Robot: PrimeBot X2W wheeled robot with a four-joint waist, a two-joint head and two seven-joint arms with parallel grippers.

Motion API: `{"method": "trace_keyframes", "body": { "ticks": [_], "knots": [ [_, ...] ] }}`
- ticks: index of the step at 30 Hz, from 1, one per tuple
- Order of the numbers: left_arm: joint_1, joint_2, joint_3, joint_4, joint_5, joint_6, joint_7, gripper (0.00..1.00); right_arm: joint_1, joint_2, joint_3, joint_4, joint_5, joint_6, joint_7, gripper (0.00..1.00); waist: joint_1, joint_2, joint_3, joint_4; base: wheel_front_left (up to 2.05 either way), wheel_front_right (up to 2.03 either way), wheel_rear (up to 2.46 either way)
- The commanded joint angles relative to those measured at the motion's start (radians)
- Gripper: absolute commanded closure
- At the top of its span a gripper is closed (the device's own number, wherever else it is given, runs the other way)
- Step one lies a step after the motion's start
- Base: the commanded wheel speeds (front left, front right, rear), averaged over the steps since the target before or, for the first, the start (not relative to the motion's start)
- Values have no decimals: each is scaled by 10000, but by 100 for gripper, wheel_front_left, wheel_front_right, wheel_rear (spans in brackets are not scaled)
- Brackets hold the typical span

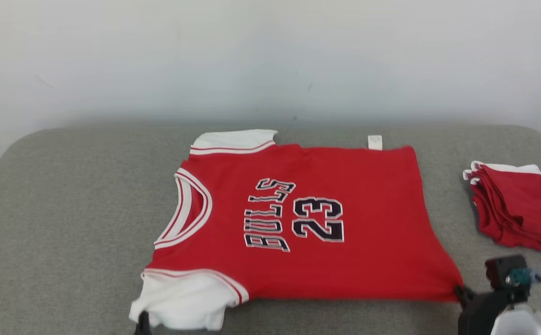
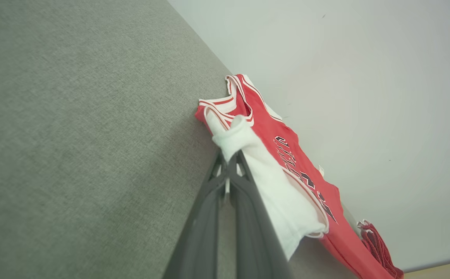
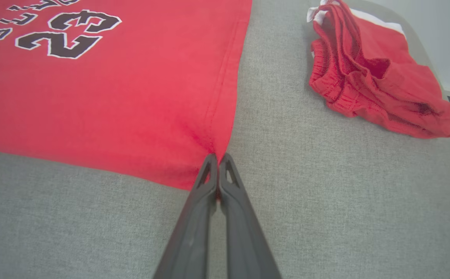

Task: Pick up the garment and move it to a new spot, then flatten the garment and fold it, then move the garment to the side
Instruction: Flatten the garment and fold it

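Observation:
The garment (image 1: pixel 307 223) is a red jersey with white sleeves and "BULLS 23" on it, lying spread on the grey table, collar to the left. My left gripper (image 2: pixel 229 158) is shut on its near white sleeve (image 2: pixel 248 155), which bunches up at the fingertips; the same gripper (image 1: pixel 143 321) shows at the head view's bottom edge. My right gripper (image 3: pixel 218 158) is shut on the garment's near hem corner (image 3: pixel 209 143), seen at the lower right of the head view (image 1: pixel 459 292).
A folded stack of red clothes (image 1: pixel 517 209) lies at the table's right end, close to my right arm, also in the right wrist view (image 3: pixel 376 77). The grey table (image 1: pixel 65 209) has bare cloth to the left. A pale wall stands behind.

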Motion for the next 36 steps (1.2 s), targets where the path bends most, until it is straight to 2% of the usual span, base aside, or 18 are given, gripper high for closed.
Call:
{"method": "trace_keyframes", "body": {
  "ticks": [1,6,9,15,19,24,29,36],
  "knots": [
    [346,23,-71,-17,178,87,-50,100,462,211,-155,-251,-156,-30,148,100,4,4,-270,188,0,0,0],
    [969,120,-180,-217,249,199,46,100,1569,678,-714,-804,-510,-30,317,100,4,4,-322,268,0,0,0],
    [1358,156,-163,-343,74,270,216,100,2028,681,-873,-863,-641,-30,-24,100,4,4,-356,230,0,0,0],
    [1755,203,-204,-673,-28,333,356,100,2300,703,-1063,-179,-437,-30,-881,100,4,4,-359,164,0,0,0],
    [1331,245,-233,-830,41,341,403,100,2103,747,-1139,44,-353,-30,-1386,100,4,4,-336,165,0,0,0],
    [120,385,-503,-568,488,626,790,100,1354,686,-1102,468,-582,-30,-2128,100,4,4,-168,189,0,0,0],
    [-1406,384,-841,341,872,823,1114,100,392,509,-691,1441,-460,-30,-2568,100,4,4,110,170,0,0,0],
    [-2988,335,-1020,1917,1057,748,1150,100,-1474,741,-132,2799,-756,-30,-2517,100,4,4,554,-1,0,0,0]
  ]
}}
